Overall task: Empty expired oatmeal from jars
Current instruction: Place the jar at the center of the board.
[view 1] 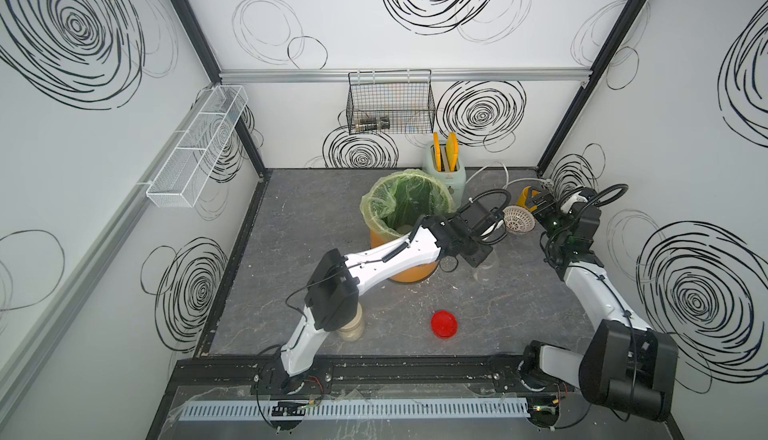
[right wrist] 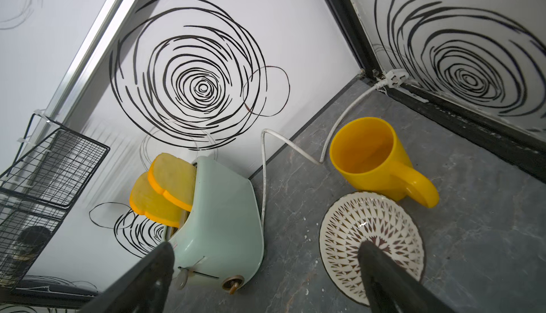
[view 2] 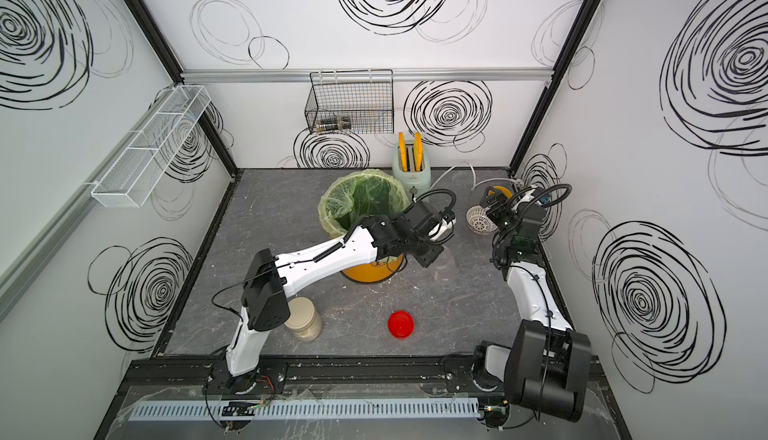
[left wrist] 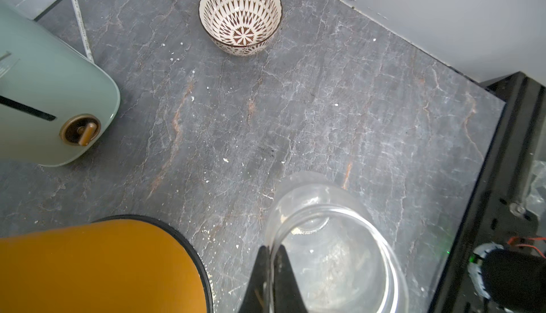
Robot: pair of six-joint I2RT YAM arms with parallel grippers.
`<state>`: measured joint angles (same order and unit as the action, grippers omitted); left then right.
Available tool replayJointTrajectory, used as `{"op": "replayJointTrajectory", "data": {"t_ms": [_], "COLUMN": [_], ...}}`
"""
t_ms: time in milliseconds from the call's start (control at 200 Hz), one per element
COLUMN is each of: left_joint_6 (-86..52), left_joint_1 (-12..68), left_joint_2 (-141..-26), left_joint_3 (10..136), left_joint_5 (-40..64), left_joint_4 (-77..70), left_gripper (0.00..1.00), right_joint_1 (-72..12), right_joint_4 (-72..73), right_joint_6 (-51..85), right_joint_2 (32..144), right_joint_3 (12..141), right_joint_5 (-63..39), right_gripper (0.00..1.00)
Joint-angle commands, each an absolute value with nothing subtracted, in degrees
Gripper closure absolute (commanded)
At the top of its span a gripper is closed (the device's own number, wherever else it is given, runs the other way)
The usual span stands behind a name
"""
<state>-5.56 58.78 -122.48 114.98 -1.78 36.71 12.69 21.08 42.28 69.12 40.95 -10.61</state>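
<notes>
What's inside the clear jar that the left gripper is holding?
The clear jar looks nearly empty: only a few pale specks cling to its wall, and the grey table shows through. The left gripper hides a strip near the rim.

We see white walls (view 1: 345, 14) with black scribble swirls (view 1: 482, 115) all around us. Down below lies a dark grey table top (view 1: 307, 226) that looks like stone. A black wire basket (view 1: 390, 103) hangs on the back wall. A long white mesh basket (view 1: 195, 149) hangs on the side wall. The light is soft and even.
</notes>
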Motion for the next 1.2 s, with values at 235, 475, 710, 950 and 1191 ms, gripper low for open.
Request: {"op": "replayJointTrajectory", "data": {"t_ms": [235, 475, 710, 950, 1191], "left_joint_6": [-3.08, -2.79, -2.73, -2.96, -5.87], "left_joint_1": [60.0, 60.03, 60.03, 60.45, 60.38], "left_joint_2": [-129.91, -131.82, -132.71, -132.15, -128.09], "left_joint_3": [123.86, 125.24, 126.14, 127.09, 128.57], "left_joint_5": [-7.47, -6.55, -6.01, -4.54, -1.66], "left_joint_4": [40.42, 41.17, 41.65, 42.18, 42.45], "left_gripper": [1.0, 1.0, 0.84, 0.6, 0.21], "right_joint_1": [13.51, 13.78, 13.8, 13.8, 14.06], "right_joint_4": [24.07, 24.35, 24.35, 24.17, 21.52], "right_joint_6": [41.46, 41.22, 41.26, 41.31, 40.42], "right_joint_2": [70.31, 70.14, 69.88, 69.7, 68.54], "right_joint_3": [41.16, 40.61, 40.61, 40.69, 42.62], "right_joint_5": [-11.58, -11.86, -12.13, -12.39, -12.83], "right_gripper": [0.02, 0.02, 0.02, 0.02, 0.02]}}
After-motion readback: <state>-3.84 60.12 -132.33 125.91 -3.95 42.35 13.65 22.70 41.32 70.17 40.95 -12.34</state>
